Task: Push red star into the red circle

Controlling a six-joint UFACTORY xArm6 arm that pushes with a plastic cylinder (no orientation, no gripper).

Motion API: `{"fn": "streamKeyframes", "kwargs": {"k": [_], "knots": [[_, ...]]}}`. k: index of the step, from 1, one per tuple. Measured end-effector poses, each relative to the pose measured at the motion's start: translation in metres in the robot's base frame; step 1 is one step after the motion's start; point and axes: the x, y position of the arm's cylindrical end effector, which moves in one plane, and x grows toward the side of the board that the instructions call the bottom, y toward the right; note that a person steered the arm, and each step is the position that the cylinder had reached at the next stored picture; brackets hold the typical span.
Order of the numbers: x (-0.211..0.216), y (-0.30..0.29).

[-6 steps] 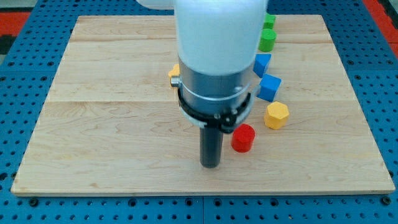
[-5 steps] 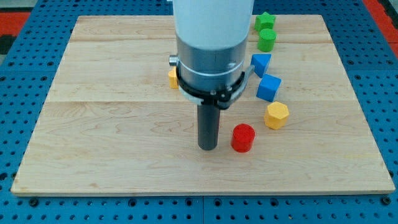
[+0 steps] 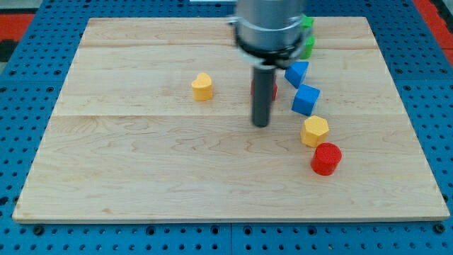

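Camera view shows my tip point(image 3: 261, 125) on the table point(image 3: 127, 163), an end effector with no jaws, just before what seems the light, slippery red star point(image 3: 274, 90), half hidden, best nudged at its upper-left flank toward the red circle point(image 3: 326, 159).

Single camera view, raised position at the view's bottom edge, angled downward, moderately close, whole pale wooden desk point(image 3: 141, 163) in frame, blue perforated base point(image 3: 21, 99) bordering.

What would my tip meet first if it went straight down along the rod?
Only the wooden board: my tip already seems to rest on it, left of the yellow hexagon. No block lies under it, though depth is uncertain.
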Motion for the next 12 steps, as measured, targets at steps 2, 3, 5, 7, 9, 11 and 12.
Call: {"fn": "streamKeyframes", "kwargs": {"k": [2, 3, 5, 7, 9, 11, 12], "knots": [[-0.042, -0.012], [-0.069, -0.017], [-0.132, -0.046], [-0.167, -0.111], [-0.221, -0.041], [-0.068, -0.07], [-0.011, -0.069]]}}
